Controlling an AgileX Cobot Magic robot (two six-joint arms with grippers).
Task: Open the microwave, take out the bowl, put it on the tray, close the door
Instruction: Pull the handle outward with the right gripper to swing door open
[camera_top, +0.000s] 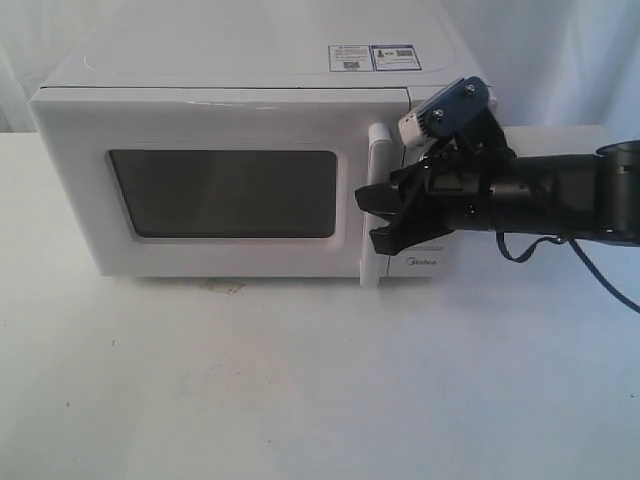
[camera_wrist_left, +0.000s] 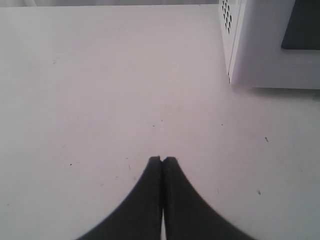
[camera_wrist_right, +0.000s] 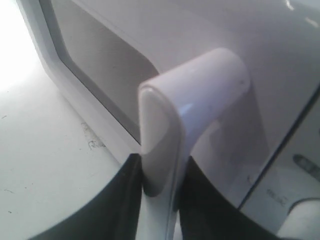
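The white microwave (camera_top: 250, 70) stands at the back of the table, and its door (camera_top: 80, 180) with the dark window (camera_top: 222, 193) looks closed. My right gripper (camera_top: 372, 218) reaches in from the right and is shut on the vertical white bar handle (camera_top: 374, 150). In the right wrist view the handle (camera_wrist_right: 200, 85) sits clamped in the right gripper (camera_wrist_right: 161, 165), with a black finger on each side. My left gripper (camera_wrist_left: 163, 160) is shut on nothing, well above bare table near a corner of the microwave (camera_wrist_left: 265, 55). The bowl is hidden and the tray is out of view.
The white table (camera_top: 300, 380) stretches in front of the microwave, with a small brownish stain (camera_top: 225, 287) near the door's lower edge. Stickers (camera_top: 375, 57) lie on the microwave's top. A black cable (camera_top: 590, 270) hangs under the right arm, which covers the dial panel.
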